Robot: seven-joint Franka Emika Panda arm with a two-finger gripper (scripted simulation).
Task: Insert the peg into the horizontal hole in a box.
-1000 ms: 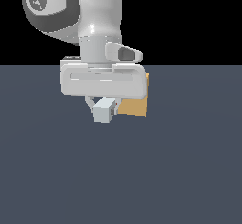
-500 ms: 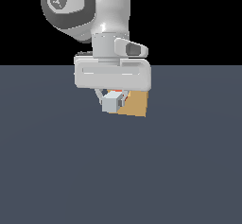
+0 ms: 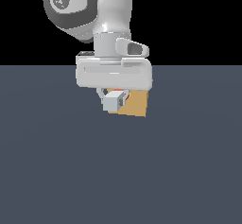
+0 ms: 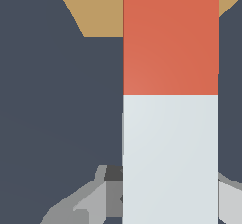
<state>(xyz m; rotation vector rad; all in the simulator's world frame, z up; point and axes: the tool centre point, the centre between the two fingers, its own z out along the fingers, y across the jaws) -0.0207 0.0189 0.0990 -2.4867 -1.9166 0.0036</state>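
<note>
Now: one peg (image 4: 170,100), held level above worktop (image 3: 56,171), clamped at pale half in end effector (image 3: 115,97); red half points at one tan box (image 3: 137,104) just beyond, partly hidden behind it. Hole unseen. One arm.

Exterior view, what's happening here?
The Panda arm's tool holds a long square peg, half red-orange and half pale grey-white, clamped on its pale half. The red-orange end points at the plain tan-orange box just ahead. The hole is not visible in either view, so alignment and insertion cannot be confirmed.
</note>
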